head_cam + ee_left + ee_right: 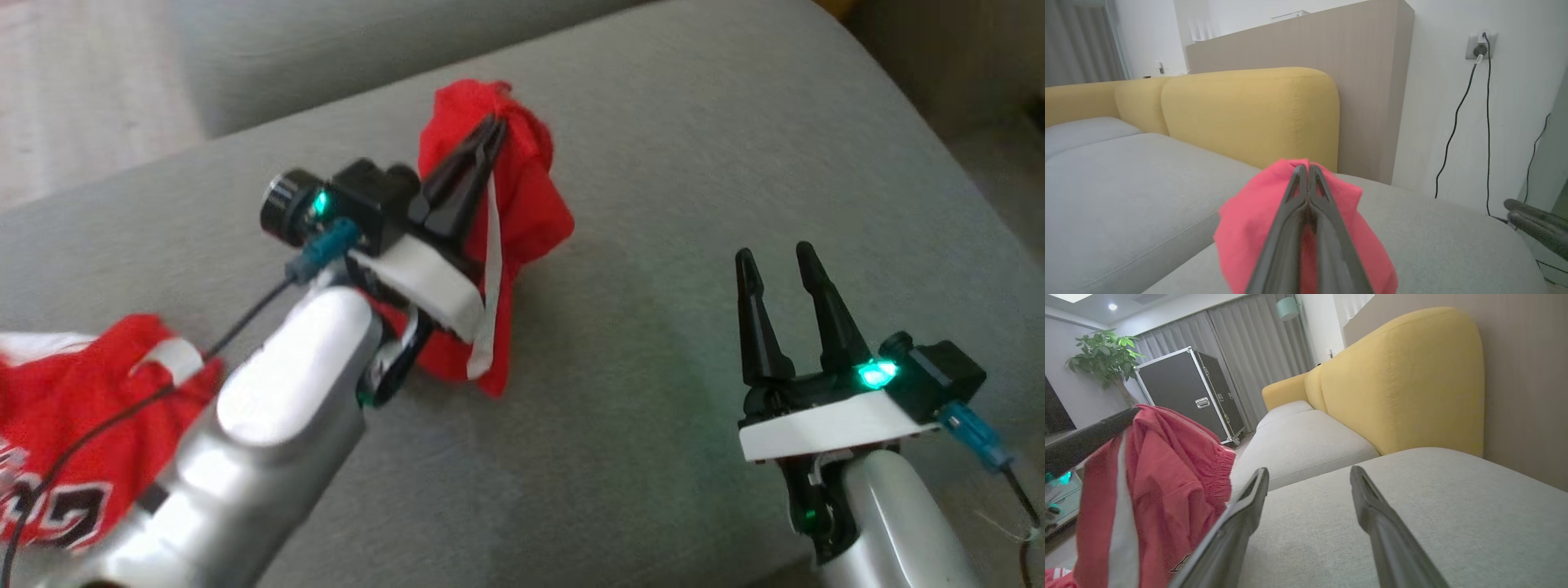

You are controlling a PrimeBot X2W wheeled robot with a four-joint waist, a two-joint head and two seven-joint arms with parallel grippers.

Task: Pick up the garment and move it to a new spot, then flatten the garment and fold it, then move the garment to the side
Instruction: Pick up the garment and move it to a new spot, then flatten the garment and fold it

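Head view: L claw (495, 122) clenched on red garment (531, 204), which hangs bunched from its tips over grey sofa cushion (653, 343); R claw (771, 255) released, empty, well apart to the right. L wrist view: L claw (1306, 167) pinched tight, garment (1249, 228) bulging either side. R wrist view: R claw (1308, 473) spread wide over cushion (1453, 506), garment (1167, 477) hanging at left w/ white stripe (1120, 539) down it.
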